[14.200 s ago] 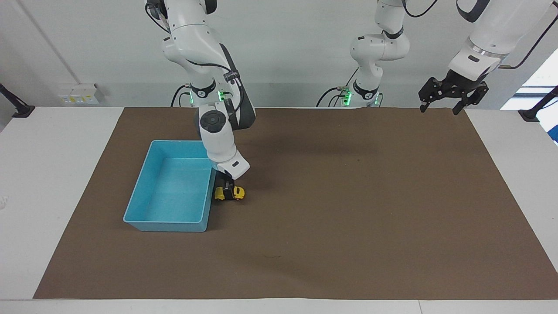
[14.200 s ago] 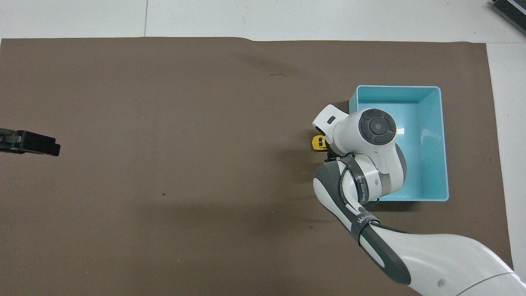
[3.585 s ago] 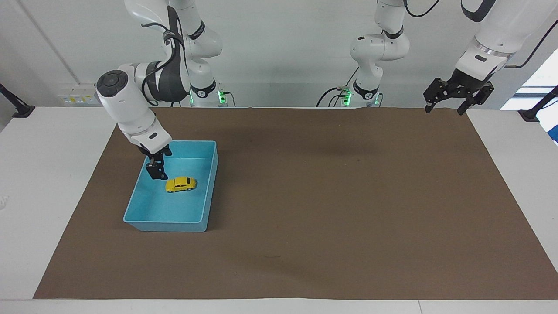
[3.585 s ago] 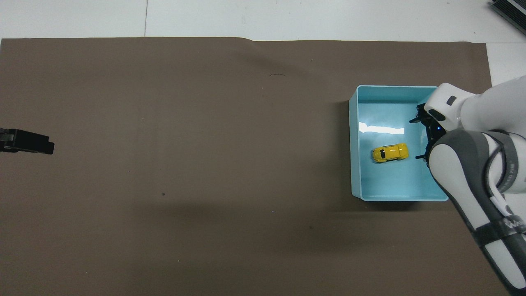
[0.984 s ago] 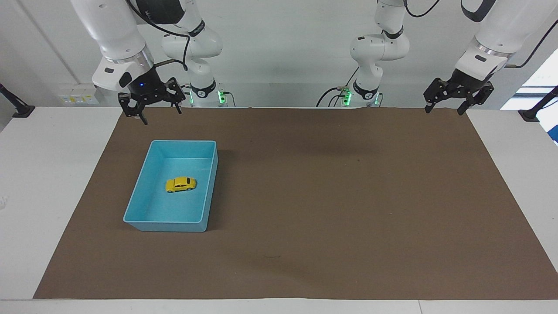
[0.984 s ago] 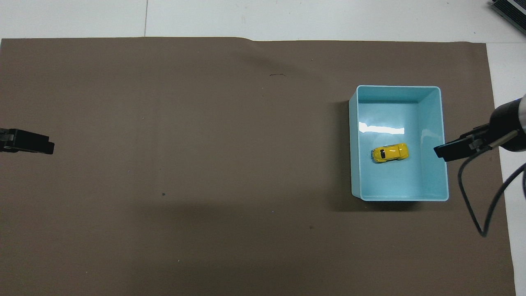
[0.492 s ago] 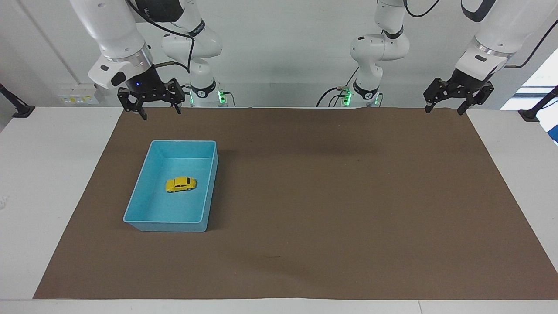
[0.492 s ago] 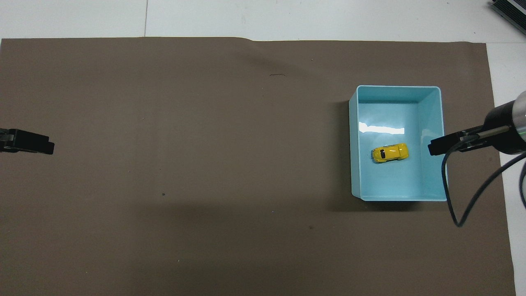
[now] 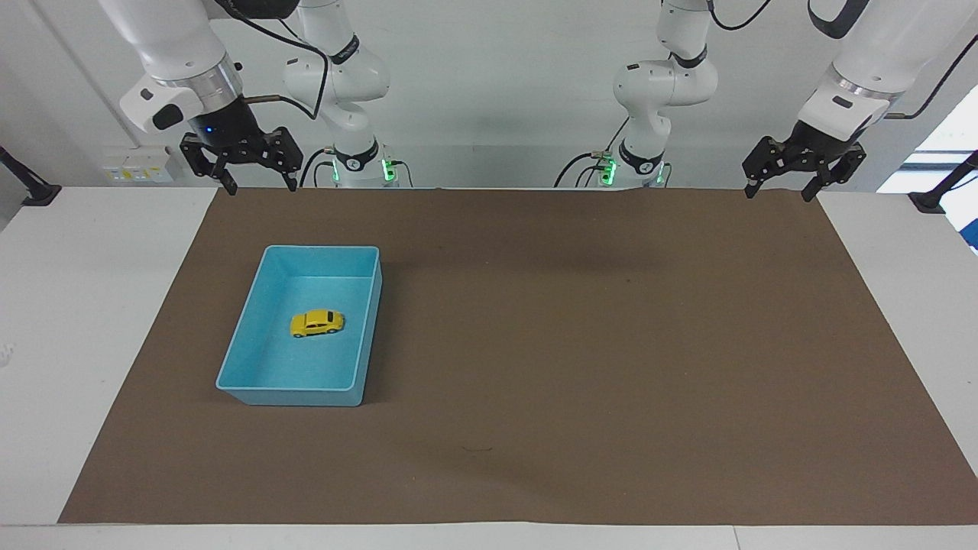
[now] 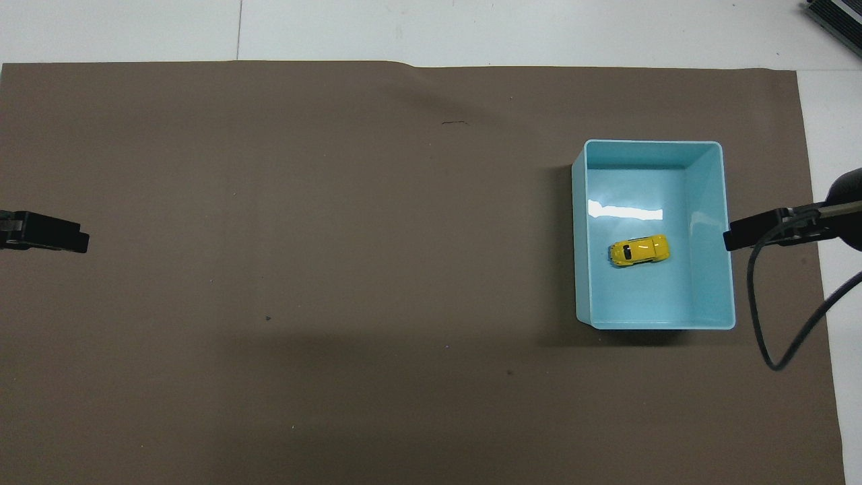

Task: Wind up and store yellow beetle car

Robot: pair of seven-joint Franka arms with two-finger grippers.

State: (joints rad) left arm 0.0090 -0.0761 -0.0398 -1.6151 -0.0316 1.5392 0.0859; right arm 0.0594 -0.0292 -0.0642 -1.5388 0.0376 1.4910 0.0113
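Observation:
The yellow beetle car (image 9: 316, 323) (image 10: 640, 250) sits on its wheels on the floor of the blue bin (image 9: 252, 389) (image 10: 650, 143), near the middle, touched by nothing. My right gripper (image 9: 258, 186) (image 10: 747, 237) hangs high over the mat, by the right arm's end of the table. It is well clear of the bin, open and empty. My left gripper (image 9: 777, 192) (image 10: 44, 232) waits raised over the mat toward the left arm's end, also open and empty.
A brown mat (image 9: 581, 344) covers most of the white table (image 9: 76, 305). The bin stands on the mat toward the right arm's end. A black cable (image 10: 774, 337) droops from the right wrist beside the bin in the overhead view.
My right gripper has risen a lot and drifted outward toward the right arm's end of the table, still open. The car has gone into the bin. The bin and the left arm have not moved.

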